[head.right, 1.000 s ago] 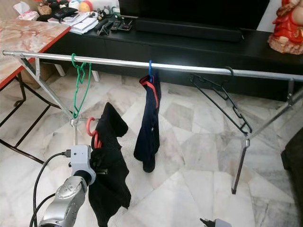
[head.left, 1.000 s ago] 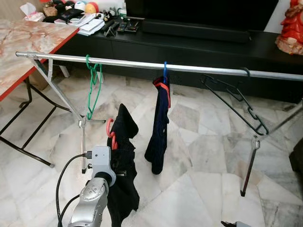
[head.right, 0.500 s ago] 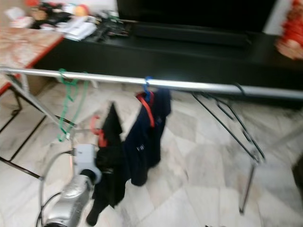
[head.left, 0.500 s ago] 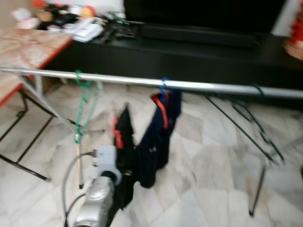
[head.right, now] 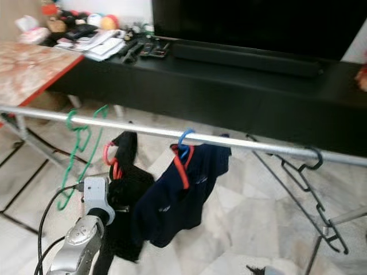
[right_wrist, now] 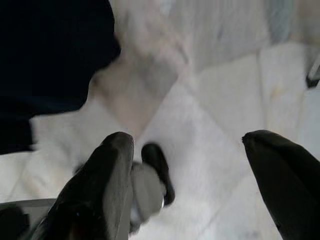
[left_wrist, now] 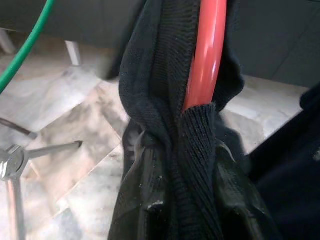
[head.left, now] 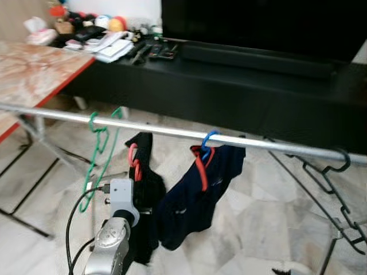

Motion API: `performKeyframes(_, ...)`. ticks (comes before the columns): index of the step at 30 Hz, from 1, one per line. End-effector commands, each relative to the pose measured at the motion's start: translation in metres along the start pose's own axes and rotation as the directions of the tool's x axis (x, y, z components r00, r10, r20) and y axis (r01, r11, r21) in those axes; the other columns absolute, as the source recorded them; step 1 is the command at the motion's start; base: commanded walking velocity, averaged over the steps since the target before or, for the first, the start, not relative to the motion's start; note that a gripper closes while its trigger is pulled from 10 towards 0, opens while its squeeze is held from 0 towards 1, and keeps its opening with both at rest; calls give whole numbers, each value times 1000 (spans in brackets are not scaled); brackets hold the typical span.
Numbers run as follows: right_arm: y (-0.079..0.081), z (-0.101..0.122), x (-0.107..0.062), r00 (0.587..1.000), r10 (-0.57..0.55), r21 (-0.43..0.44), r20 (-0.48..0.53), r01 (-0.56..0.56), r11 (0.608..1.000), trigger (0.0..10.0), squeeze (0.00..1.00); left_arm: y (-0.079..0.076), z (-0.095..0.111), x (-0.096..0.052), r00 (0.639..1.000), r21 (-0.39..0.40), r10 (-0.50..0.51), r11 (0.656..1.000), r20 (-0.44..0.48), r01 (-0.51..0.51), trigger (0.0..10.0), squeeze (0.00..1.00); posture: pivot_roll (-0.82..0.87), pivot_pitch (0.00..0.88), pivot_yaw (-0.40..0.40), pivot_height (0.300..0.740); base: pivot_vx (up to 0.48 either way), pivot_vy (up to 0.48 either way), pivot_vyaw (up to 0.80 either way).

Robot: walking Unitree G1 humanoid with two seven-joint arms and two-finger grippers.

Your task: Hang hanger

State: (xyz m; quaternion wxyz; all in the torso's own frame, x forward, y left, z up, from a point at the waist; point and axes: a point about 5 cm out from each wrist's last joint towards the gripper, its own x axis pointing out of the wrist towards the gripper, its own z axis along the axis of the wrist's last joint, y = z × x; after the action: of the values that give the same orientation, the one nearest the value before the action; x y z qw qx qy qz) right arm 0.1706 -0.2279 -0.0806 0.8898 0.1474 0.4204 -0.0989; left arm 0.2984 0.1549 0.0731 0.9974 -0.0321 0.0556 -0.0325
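So the left tool (left_wrist: 192, 210) was clenched on the red hanger (head.left: 134, 162), fingers pinched right around the smooth plastic loop with the black knit garment (head.left: 146, 200) bunched between and over them. The wrist view showed the ribbed weave up close, wrapped tight around the glossy red tube. The hanger's hook sat just below the silver rail (head.left: 172, 133), close under it but not hooked on, between the thin green wire hanger (head.left: 98, 154) toward the rail's left end and the blue hook (head.left: 207, 143) near the middle.

That blue hook carried a navy garment with red trim (head.left: 198, 197), draped soft and lopsided, its lower edge touching or overlapping the black one. Further toward the rail's right end hung a bare black hanger (head.left: 332, 189), angular and skinny.

Open rail showed between the green hanger and the blue hook, a narrow-ish stretch. Below it was pale marble floor (head.left: 258, 212), with the rack's metal leg (left_wrist: 15, 165) off to the side. A marble-topped desk (head.left: 28, 69) with a red edge stood past the rail's left end, and a long black TV cabinet (head.left: 229, 86) ran behind.

The right tool (right_wrist: 190, 175) hung low with its fingers spread apart, grasping nothing, above the floor.
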Motion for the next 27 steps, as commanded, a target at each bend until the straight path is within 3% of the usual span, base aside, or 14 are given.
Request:
performKeyframes(1, 2, -17, -3, 999, -1, 16, -49, 2, 1000, 10000, 0, 8, 3, -5, 999, 44, 14, 999, 31, -15, 10000, 0, -49, 196, 1, 740, 0, 0, 0)
performKeyframes(6, 2, -16, -3, 999, 1, 6, -48, -1, 1000, 10000, 0, 8, 14, -6, 994, 99, -13, 995, 110, 2, 10000, 0, -49, 198, 0, 740, 0, 0, 0)
performKeyframes(10, 2, -16, -2, 999, 2, 2, -49, -2, 1000, 10000, 0, 7, 14, -9, 993, 155, -33, 988, 116, 15, 10000, 0, -49, 197, 0, 740, 0, 0, 0)
performKeyframes(15, 1, -16, -3, 999, 5, -10, -51, -5, 1000, 10000, 0, 10, 12, -13, 993, 158, -13, 987, 120, -6, 10000, 0, -48, 199, -4, 740, 0, 0, 0)
performKeyframes(27, 0, -15, -3, 999, 5, -24, -53, -7, 1000, 10000, 0, 5, 37, 9, 983, 151, -23, 989, 180, -4, 10000, 0, -47, 204, -14, 740, 0, 0, 0)
